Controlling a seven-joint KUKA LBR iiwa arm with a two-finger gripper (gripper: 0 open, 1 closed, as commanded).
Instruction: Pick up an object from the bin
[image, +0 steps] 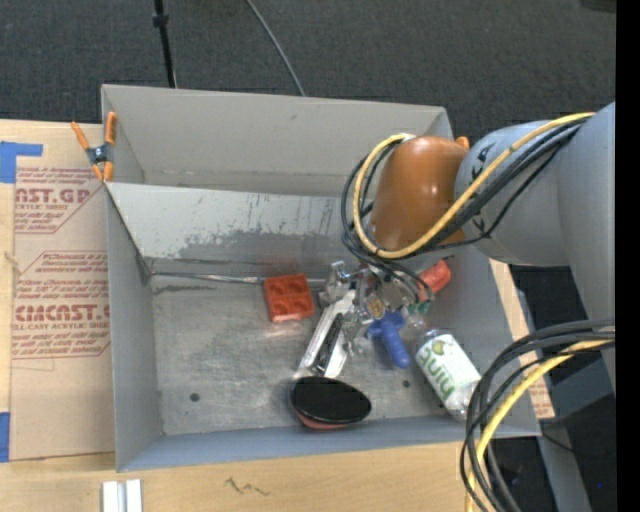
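Dark carpeted floor lies beyond a wooden tabletop (330, 480) on which stands the grey metal bin (215, 350), seen from above. The gripper (321, 360) is low in the bin, right of centre, slanting down toward the front wall. You cannot tell from this view whether it is open or closed, and nothing is seen held in it.

Its tip is just beside the upper edge of a black oval disc (330, 400), which lies flat near the front wall with a red rim showing beneath. This is the nearest thing, and probably the one to be picked. An orange brick (288, 297) lies to the left, near but apart from the gripper. A blue piece (391, 341) lies close on the right, and beyond it a white bottle (449, 371) with green lettering rests against the right wall. A red-orange piece (436, 274) is partly hidden behind the wrist, under the orange cover (420, 193) and yellow cables (365, 190).

To do the step well, you should:
- centre over the disc before descending, since a flat, low thing offers little edge;
- span its short axis;
- keep clear of the front wall and the blue piece;
- confirm the grip before lifting.
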